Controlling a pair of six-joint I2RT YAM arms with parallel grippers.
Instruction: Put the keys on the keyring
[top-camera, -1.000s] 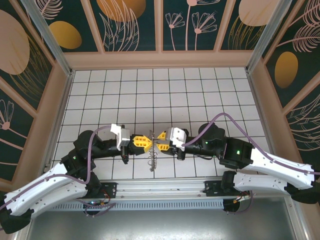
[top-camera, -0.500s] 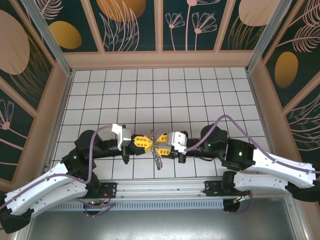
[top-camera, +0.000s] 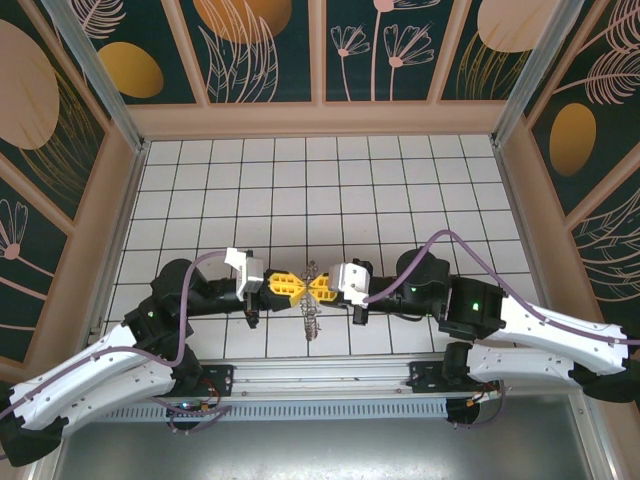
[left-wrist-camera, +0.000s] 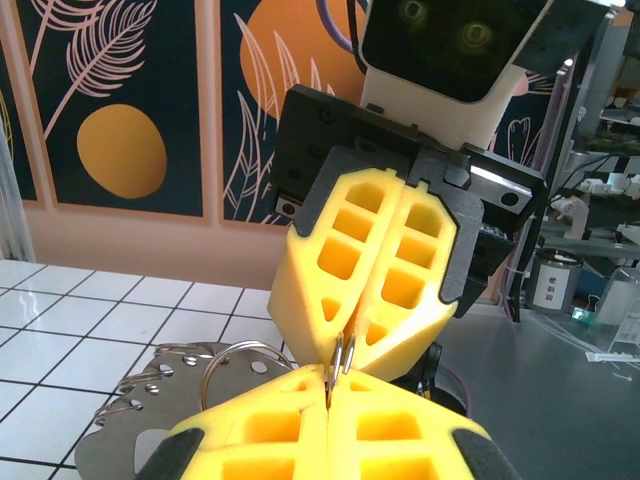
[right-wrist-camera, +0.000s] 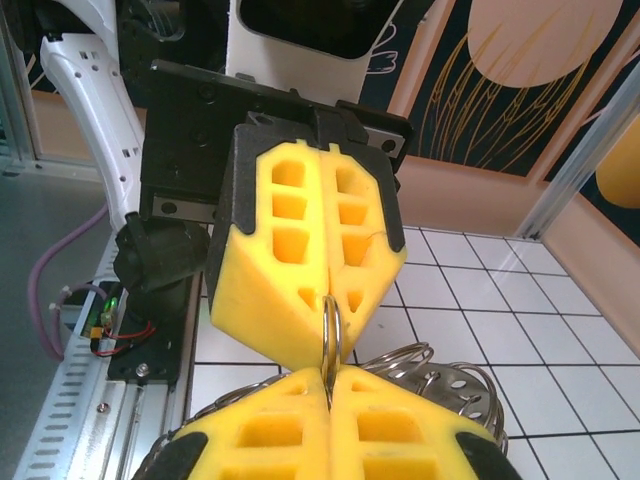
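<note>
The left gripper (top-camera: 298, 289) and the right gripper (top-camera: 314, 289) meet nose to nose above the near middle of the white tiled table (top-camera: 400, 180). Each presses its yellow honeycombed foam fingers (right-wrist-camera: 260, 300) together on the same thin silvery wire keyring (right-wrist-camera: 331, 338), which stands edge-on in the narrow gap between them. Gripping it from opposite sides likely steadies the springy loop, so one arm can twist or part the coil while the other braces it. The flat grey metal keys with punched holes (left-wrist-camera: 120, 450) dangle beneath the pinch among further loops, hanging free so their weight stays clear of the fingers. Which keys are already threaded on cannot be told.
</note>
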